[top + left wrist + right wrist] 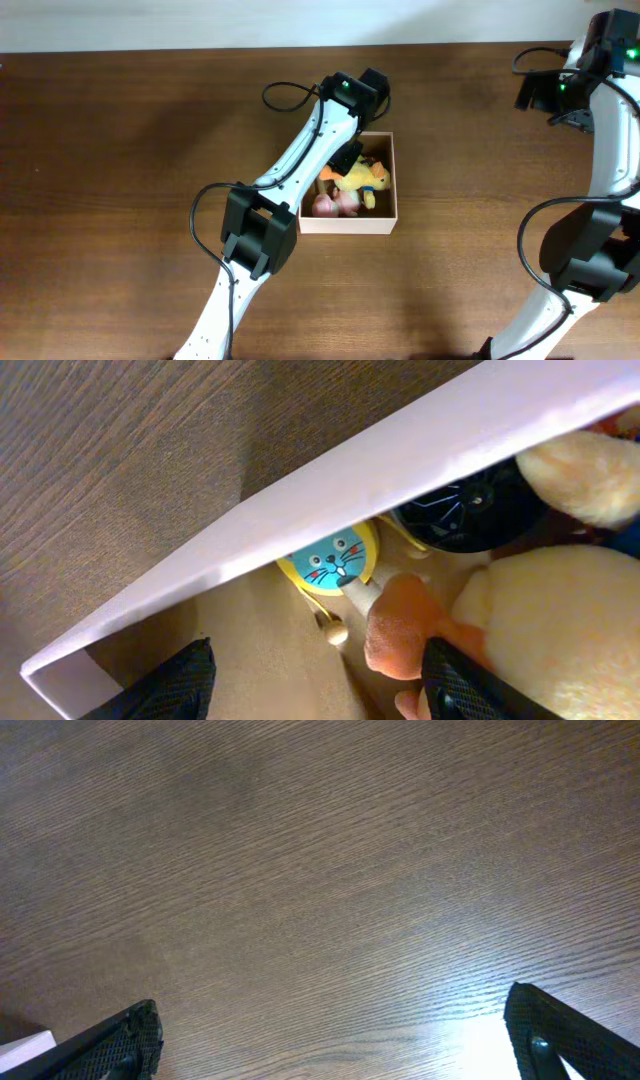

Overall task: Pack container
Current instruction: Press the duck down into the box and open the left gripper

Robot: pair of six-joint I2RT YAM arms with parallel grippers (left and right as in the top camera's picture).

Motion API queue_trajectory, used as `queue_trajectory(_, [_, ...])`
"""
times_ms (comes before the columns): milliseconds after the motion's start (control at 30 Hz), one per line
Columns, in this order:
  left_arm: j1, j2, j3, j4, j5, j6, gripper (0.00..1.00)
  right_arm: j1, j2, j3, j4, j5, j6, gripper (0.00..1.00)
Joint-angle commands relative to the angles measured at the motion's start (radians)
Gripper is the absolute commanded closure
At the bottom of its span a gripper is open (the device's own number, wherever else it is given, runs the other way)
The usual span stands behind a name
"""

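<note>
The container (pixel 394 190) is a square white-walled box with a tan inside, at the table's middle. A yellow plush (pixel 360 177) and a pink toy (pixel 335 203) lie in it. My left gripper (pixel 345 157) hangs over its back left part. In the left wrist view the gripper (pixel 315 690) is open above the tan floor with part of the plush between its fingers (pixel 170 685). Ahead are a round blue cat-face toy (pixel 330 560), a black object (pixel 465 510) and the plush's orange part (pixel 400 625) beside the right finger. My right gripper (pixel 330 1040) is open over bare wood.
The container's white wall (pixel 400 470) crosses the left wrist view diagonally, with brown table beyond it. The right arm (pixel 560 90) stands at the far right back corner, well away from the box. A small white corner (pixel 25 1045) shows at the right wrist view's lower left.
</note>
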Motion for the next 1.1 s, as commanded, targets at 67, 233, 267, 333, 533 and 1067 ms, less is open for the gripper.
queue_trajectory(67, [0.0,0.001,0.023,0.005,0.008,0.002,0.37,0.004,0.007,-0.006,0.003,-0.006,0.001,0.01])
queue_trajectory(233, [0.0,0.001,0.023,0.005,0.007,0.002,0.53,0.004,0.007,-0.006,0.003,-0.006,0.001,0.01])
queue_trajectory(267, [0.0,0.001,0.023,0.005,0.008,0.002,0.56,0.004,0.007,-0.006,0.003,-0.006,0.002,0.01])
queue_trajectory(333, [0.0,0.001,0.024,0.005,0.008,0.002,0.57,0.004,0.007,-0.006,0.003,-0.006,0.002,0.01])
queue_trajectory(533, [0.0,0.001,0.049,0.013,0.008,0.002,0.82,0.004,0.007,-0.006,0.003,-0.006,0.002,0.01])
queue_trajectory(1067, [0.0,0.001,0.092,-0.014,0.008,0.002,0.96,0.004,0.007,-0.006,0.003,-0.006,0.002,0.01])
